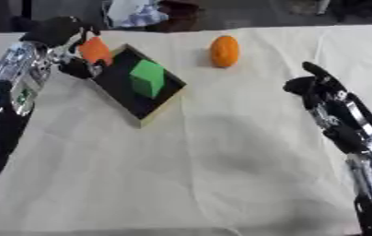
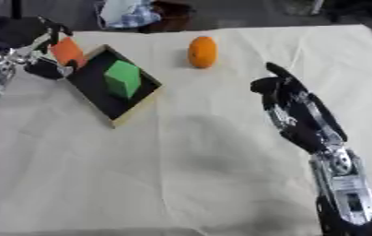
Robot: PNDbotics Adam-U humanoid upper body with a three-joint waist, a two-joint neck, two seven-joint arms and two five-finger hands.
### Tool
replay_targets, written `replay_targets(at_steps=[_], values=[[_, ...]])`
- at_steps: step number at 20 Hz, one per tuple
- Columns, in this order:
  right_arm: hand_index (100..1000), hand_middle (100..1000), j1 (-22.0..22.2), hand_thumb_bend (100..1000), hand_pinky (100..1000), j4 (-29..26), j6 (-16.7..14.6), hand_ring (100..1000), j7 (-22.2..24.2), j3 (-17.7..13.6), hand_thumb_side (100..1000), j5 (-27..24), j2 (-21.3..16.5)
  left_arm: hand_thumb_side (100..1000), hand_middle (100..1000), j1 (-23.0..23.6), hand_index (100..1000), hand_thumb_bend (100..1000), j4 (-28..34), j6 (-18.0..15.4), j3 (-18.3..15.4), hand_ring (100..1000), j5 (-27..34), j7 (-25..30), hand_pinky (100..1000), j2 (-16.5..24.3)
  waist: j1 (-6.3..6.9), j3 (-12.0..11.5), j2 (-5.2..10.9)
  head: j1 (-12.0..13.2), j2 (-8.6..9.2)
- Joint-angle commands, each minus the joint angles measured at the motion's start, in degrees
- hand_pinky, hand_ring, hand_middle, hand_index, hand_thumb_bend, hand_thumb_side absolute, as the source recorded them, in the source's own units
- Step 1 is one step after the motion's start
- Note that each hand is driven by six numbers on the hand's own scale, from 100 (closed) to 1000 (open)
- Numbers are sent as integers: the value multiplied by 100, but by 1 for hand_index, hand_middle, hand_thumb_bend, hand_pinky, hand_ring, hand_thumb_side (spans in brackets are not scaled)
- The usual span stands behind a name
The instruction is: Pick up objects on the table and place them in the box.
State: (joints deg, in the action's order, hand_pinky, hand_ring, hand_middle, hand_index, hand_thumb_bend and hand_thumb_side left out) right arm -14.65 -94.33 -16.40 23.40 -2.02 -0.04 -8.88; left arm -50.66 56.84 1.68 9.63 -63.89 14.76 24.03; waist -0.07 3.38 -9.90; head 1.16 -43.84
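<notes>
Holding an orange-red object [image 1: 95, 50] in curled fingers, the left hand [image 1: 66, 44] sits at the far left edge of the box [image 1: 159, 113], where a green block [image 1: 147, 78] already lies inside. An orange [image 1: 224, 51] rests on the cloth-covered table [image 1: 221, 175], well apart from the box. The right hand [image 2: 290, 103] hovers empty, fingers relaxed, near the table's right side.

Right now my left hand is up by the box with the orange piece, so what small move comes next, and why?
Probably ease the left hand a little right over the box and let go. Its fingers are curled on the orange piece, which sits at the box's far left edge, not yet inside beside the green block.
</notes>
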Motion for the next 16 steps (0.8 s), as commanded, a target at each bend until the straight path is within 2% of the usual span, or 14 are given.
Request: replay_targets(at_steps=[1,5,9,10,12,16], values=[[983,742,-90,100,916,-58,-21,811,-2,4,541,-18,-66,310,469,-248,856,100,-640,103,-198,463,-190,-357,645,-99,-21,16,72,33,-27],[983,742,-100,100,916,-54,-23,811,6,10,542,-27,-61,321,465,-308,854,100,-988,99,-263,459,-156,-859,646,-206,-32,27,52,36,-27],[983,742,-105,100,916,-47,-25,811,9,13,542,-27,-59,419,502,-279,866,100,-975,65,-218,487,2,-1204,655,-222,-41,24,47,42,-27],[983,742,-105,100,916,-47,-25,811,11,13,542,-26,-59,419,502,-273,866,100,-971,58,-206,487,32,-1232,655,-219,-42,24,47,43,-27],[983,742,-103,100,916,-44,-25,811,9,9,542,-26,-57,619,664,-235,910,100,-903,1,-164,606,61,-1200,717,-177,-43,27,49,42,-27],[983,742,-99,100,916,-37,-23,811,0,0,542,-20,-64,740,783,-129,945,100,-589,-118,-104,712,-57,-861,773,24,-34,20,56,42,-27]])
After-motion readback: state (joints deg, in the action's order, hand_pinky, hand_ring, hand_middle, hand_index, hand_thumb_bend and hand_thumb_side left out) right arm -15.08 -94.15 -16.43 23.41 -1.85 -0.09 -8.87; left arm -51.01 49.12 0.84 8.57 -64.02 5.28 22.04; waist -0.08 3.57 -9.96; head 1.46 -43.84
